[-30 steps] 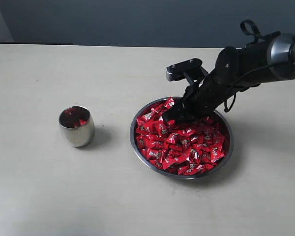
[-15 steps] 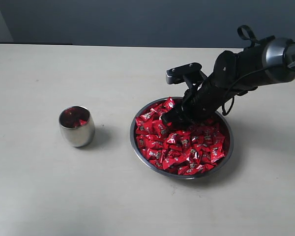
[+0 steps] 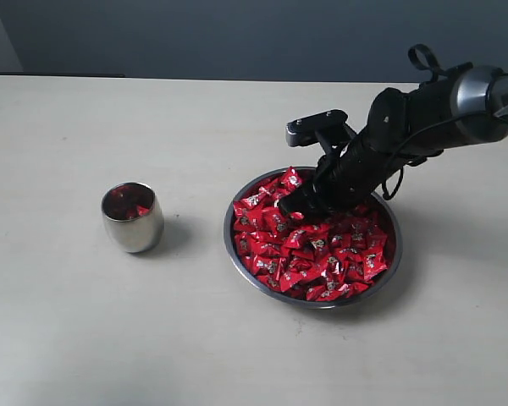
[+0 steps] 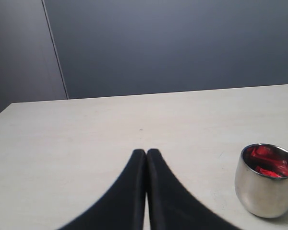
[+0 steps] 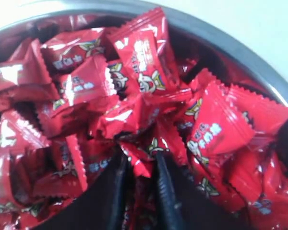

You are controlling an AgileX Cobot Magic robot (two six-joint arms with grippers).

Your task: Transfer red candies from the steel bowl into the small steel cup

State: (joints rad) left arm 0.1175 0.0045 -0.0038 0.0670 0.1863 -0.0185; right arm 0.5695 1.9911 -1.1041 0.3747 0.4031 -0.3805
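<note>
**A:** Far left first. The small steel cup stands upright on the tabletop, with a few red candies already in it. The left hand is held up not far from it, clenched on nothing, its fingers pressed flat together.

**B:** Anything between the cup and the steel bowl?

**A:** Only bare tabletop. The bowl is well apart from the cup and heaped with candies. I see nothing in the way of a carry across. The exterior view doesn't show the left hand, so I can't place it against that path.

**B:** And on the right?

**A:** The right hand is down in the pile near the bowl's far rim. Its fingers grasp one crinkled wrapper between them, and other candies crowd both sides.

**B:** So what goes wrong?

**A:** I'd say the grip is the weak point. It seems to hold foil rather than the body of the candy, so the candy could slide out on the lift. Neighbouring candies may also ride up and spill over the rim. The cup's mouth is narrow and its body rounded. A release slightly off centre would bounce the candy onto the tabletop, and a nudge could tip the cup.
</note>
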